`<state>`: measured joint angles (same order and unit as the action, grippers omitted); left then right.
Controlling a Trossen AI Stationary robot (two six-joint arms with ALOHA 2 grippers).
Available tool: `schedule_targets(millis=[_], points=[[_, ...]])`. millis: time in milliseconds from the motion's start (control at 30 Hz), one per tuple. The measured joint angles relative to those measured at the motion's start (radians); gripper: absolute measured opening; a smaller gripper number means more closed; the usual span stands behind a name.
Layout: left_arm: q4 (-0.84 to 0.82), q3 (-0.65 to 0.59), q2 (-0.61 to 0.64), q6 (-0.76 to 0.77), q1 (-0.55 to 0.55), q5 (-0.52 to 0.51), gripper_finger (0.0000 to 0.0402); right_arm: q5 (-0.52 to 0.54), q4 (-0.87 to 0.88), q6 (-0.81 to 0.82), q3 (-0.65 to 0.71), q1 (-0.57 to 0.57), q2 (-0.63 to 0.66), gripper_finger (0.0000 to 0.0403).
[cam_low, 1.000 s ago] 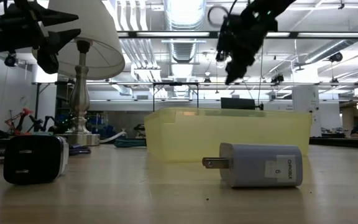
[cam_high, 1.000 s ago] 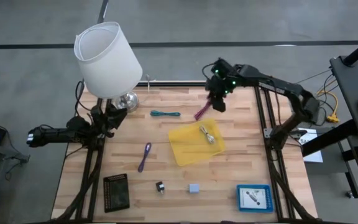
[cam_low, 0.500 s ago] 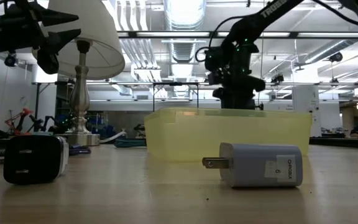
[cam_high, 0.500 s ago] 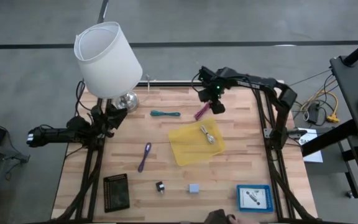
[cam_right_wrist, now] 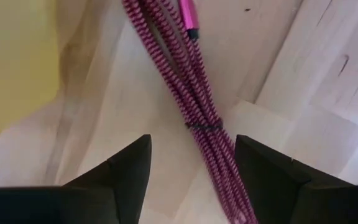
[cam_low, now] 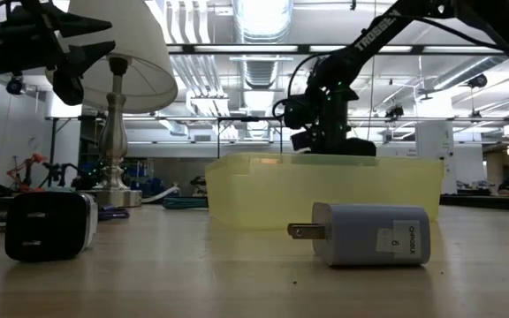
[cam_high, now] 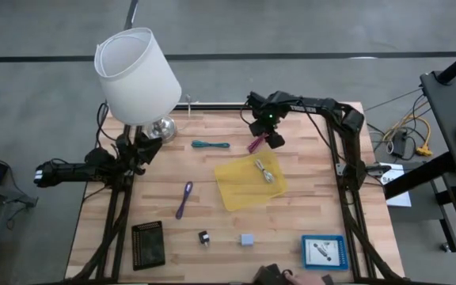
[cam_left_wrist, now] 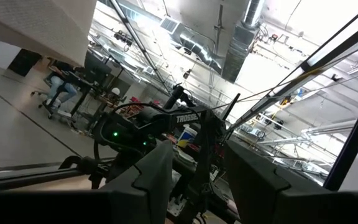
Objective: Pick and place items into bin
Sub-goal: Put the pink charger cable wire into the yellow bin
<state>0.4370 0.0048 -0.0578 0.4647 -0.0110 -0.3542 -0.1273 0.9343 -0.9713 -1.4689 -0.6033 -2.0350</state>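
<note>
The magenta cord (cam_high: pixel 256 144) lies bundled on the table just beyond the far edge of the yellow bin (cam_high: pixel 236 194). My right gripper (cam_high: pixel 267 139) is low over it, open. In the right wrist view its two fingers stand on either side of the magenta cord (cam_right_wrist: pixel 197 106), and I see no touch. A bundled white cord lies in the bin. The teal cord (cam_high: pixel 210 145), purple cord (cam_high: pixel 184 198), tiny black piece (cam_high: pixel 203 237) and grey-blue cube (cam_high: pixel 247 239) lie on the table. My left gripper (cam_high: pixel 143 150) waits, open, by the lamp.
A white lamp (cam_high: pixel 137 75) stands at the far left corner. A black block (cam_high: pixel 149 243) lies near the left front, and a blue tray (cam_high: pixel 323 251) with a white packet lies near the right front. A person's hand (cam_high: pixel 274 275) shows at the near edge.
My right gripper has come down from well above the bin to just above the table, shifting slightly toward the table's left, and now straddles the magenta cord. A person's hand has appeared at the near edge.
</note>
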Motion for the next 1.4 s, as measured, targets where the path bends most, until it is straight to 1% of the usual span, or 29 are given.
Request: schedule_targets(millis=[167, 267, 367, 633, 700, 767, 933, 1033, 1067, 1267, 1367, 1400], points=[[0.000, 0.000, 0.000, 0.000, 0.000, 0.000, 0.0130, -0.001, -0.050, -0.001, 0.000, 0.000, -0.012, 0.0207], [-0.001, 0.000, 0.000, 0.000, 0.000, 0.000, 0.0130, -0.003, -0.078, -0.031, 0.000, 0.000, -0.020, 0.0203], [-0.001, 0.000, 0.000, 0.000, 0.000, 0.000, 0.0130, -0.003, -0.080, -0.057, 0.000, 0.000, -0.038, 0.0203], [-0.001, 0.000, 0.000, 0.000, 0.000, -0.001, 0.0130, -0.004, -0.085, -0.052, -0.001, 0.000, -0.072, 0.0198], [0.000, 0.000, 0.000, 0.000, 0.000, 0.000, 0.0130, -0.001, -0.085, -0.053, -0.001, 0.000, -0.073, 0.0186], [0.000, 0.000, 0.000, 0.000, 0.000, 0.000, 0.0130, 0.009, -0.085, -0.053, -0.001, 0.001, -0.073, 0.0164], [0.000, 0.000, 0.000, 0.000, 0.000, 0.000, 0.0130, 0.050, -0.092, -0.037, -0.001, 0.002, -0.072, 0.0084], [0.000, 0.000, 0.000, 0.000, 0.000, 0.000, 0.0130, 0.075, -0.094, 0.037, -0.001, 0.001, -0.071, 0.0032], [0.000, 0.000, 0.000, 0.000, 0.000, 0.000, 0.0130, 0.084, -0.094, 0.073, -0.001, 0.000, -0.070, 0.0024], [0.000, 0.000, 0.000, 0.000, 0.000, 0.000, 0.0130, 0.106, -0.048, 0.392, -0.035, -0.026, -0.061, 0.0021], [0.000, 0.000, 0.000, 0.000, 0.000, 0.000, 0.0130, 0.100, -0.008, 0.557, -0.078, -0.042, -0.033, 0.0020], [0.000, 0.000, 0.000, 0.000, 0.000, 0.000, 0.0130, 0.083, 0.013, 0.621, -0.092, -0.047, -0.022, 0.0020]])
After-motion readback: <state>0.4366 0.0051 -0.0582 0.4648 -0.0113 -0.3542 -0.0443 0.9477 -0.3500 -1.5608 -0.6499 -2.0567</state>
